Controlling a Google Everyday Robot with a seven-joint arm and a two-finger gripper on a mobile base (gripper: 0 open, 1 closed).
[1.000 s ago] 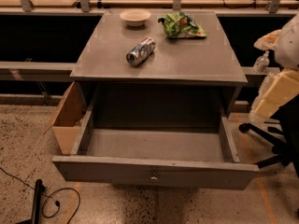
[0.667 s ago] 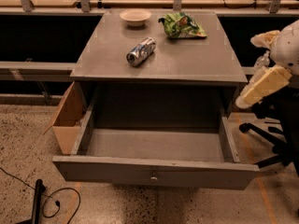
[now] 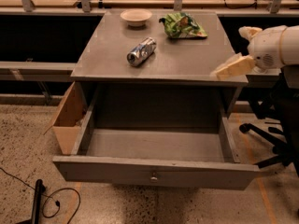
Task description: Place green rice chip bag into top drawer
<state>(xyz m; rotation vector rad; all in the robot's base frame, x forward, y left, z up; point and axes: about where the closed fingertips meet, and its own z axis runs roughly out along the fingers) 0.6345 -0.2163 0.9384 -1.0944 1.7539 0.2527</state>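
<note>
The green rice chip bag [image 3: 182, 26] lies at the back right of the surface [image 3: 187, 55], its lettering unreadable. The top drawer [image 3: 154, 171] is pulled out. The end effector [image 3: 240, 49], its tips spread apart, hovers at the surface's right front edge.

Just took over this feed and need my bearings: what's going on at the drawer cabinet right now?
The robot's end effector hovers by the right front edge of the grey metal cabinet top, carrying nothing. The crinkled bright-green rice chip bag lies untouched at the back of that top, beside a small pale bowl; a silver-blue can lies on its side nearer the front. The wide grey metal top drawer stands pulled open, nothing inside.
</note>
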